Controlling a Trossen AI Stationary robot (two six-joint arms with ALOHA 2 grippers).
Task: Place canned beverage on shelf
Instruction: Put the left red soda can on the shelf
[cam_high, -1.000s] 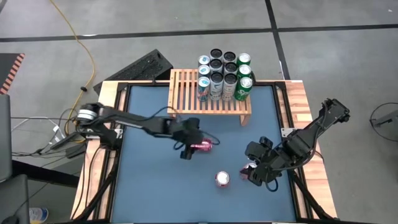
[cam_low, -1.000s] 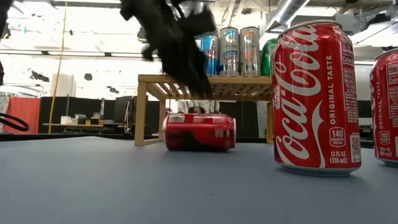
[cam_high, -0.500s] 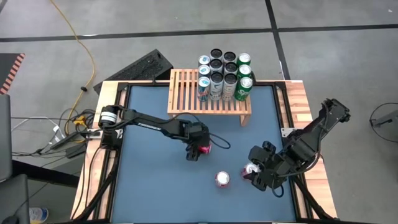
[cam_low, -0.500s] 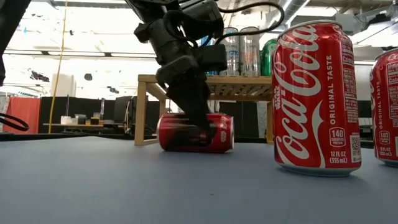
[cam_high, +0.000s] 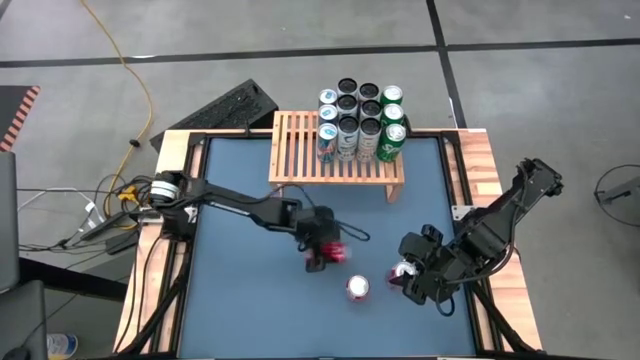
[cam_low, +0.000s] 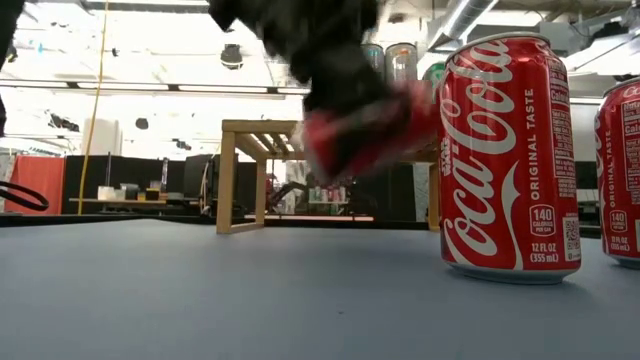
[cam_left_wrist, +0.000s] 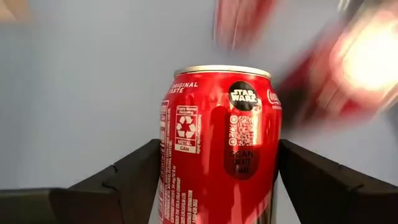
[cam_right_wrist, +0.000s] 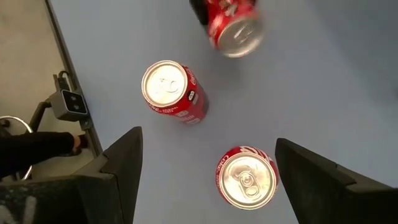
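Mid-table, just in front of the shelf (cam_high: 338, 148), left gripper (cam_high: 322, 252) is clamped on a red can (cam_high: 335, 251) & lifting it off the mat; next: carry to free slats, set upright; right gripper (cam_high: 412, 275) waits w/ fingers apart.

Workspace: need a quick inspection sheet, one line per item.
Surface: blue mat, wood border.
Job's things: shelf at the far edge, cans packed on its right end; red can in the left gripper, off the mat; two red cans upright.
Clutter: nothing seen.
Grippers: left fingers either side of the can; right gripper open above the nearer upright can.
Cables: yellow cable on the floor.
Surroundings: black wedge-shaped box behind the table.
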